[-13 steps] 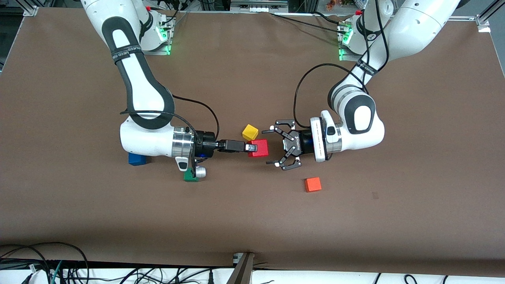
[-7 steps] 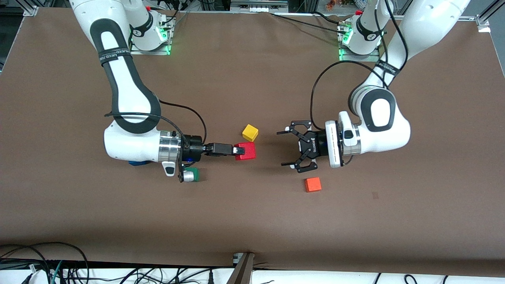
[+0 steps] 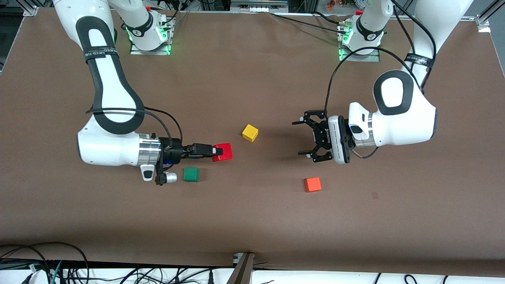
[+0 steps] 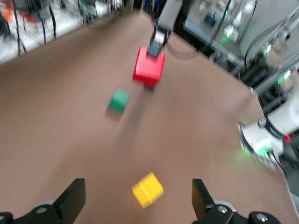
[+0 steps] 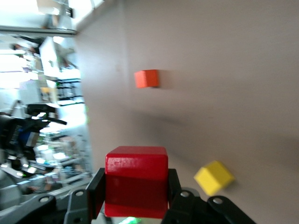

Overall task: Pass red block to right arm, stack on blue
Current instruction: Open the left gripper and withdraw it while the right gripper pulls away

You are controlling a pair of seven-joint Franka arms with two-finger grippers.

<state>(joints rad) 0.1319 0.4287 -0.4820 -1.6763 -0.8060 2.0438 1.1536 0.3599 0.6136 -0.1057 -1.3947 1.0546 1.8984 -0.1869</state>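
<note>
The red block is clamped between the slim black fingers of my right gripper, which is shut on it. It hangs high over the table beside the green cube. In the right wrist view the red block fills the jaws of that gripper. The left wrist view shows the red block from a distance. My left gripper is open and holds nothing, over the table behind the orange cube; its fingers stand wide apart. The blue is hidden under the right arm.
A green cube lies on the table under the right wrist. A yellow cube sits mid-table between the two grippers. An orange cube lies nearer to the front camera than the left gripper. Cables run along the table's front edge.
The right arm has drawn back toward its own end of the table with the red block. The left arm, still open, has pulled away toward its end. The green cube is now uncovered.
</note>
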